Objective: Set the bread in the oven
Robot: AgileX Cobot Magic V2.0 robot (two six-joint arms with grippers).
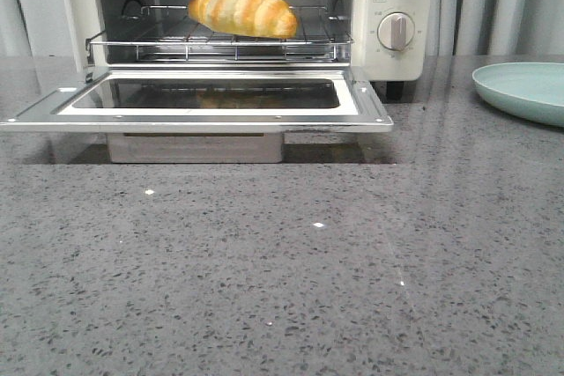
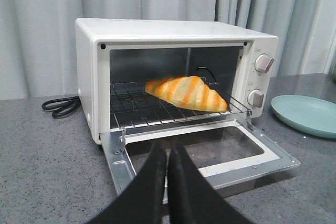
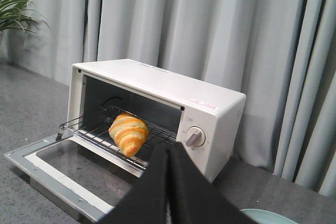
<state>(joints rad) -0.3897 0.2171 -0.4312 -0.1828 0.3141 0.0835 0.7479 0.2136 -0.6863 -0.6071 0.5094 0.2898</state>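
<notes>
The bread [image 1: 244, 7], a golden-orange roll with cream stripes, lies on the wire rack [image 1: 220, 41] inside the cream-white oven [image 1: 397, 6]. The oven door [image 1: 198, 99] hangs open and flat. The bread also shows in the left wrist view [image 2: 186, 92] and the right wrist view [image 3: 128, 132]. My left gripper [image 2: 167, 153] is shut and empty, held back from the door's front edge. My right gripper [image 3: 169, 148] is shut and empty, off to the oven's right front. Neither gripper shows in the front view.
A pale green plate [image 1: 524, 90] sits on the grey speckled counter [image 1: 282, 261] to the right of the oven. A black power cord [image 2: 62, 106] lies to the oven's left. Grey curtains hang behind. A plant [image 3: 13, 11] stands far left.
</notes>
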